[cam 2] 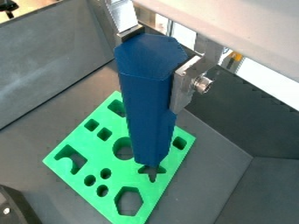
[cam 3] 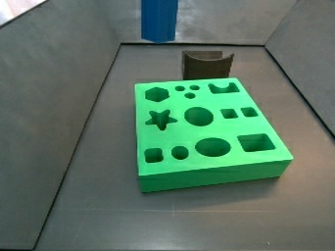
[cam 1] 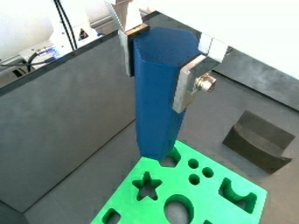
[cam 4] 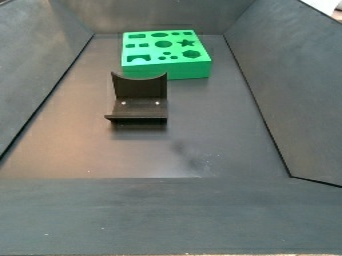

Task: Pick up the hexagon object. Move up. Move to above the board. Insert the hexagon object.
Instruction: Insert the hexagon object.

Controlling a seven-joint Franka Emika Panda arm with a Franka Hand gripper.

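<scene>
The hexagon object [cam 2: 149, 105] hangs upright above the board [cam 2: 73, 154], pinched near its top between my fingers [cam 2: 187, 86]. My gripper [cam 1: 163, 52] shows in both wrist views. In a side view only the peg's lower end appears; the fixture [cam 4: 136, 98] stands apart from the board.

1. The gripper [cam 1: 163, 61] hangs high above the table, pointing down, seen in both wrist views.
2. Its flat silver fingers [cam 2: 187, 86] are clamped on the upper end of the hexagon object [cam 2: 149, 101].
3. The peg hangs upright from the fingers.
</scene>
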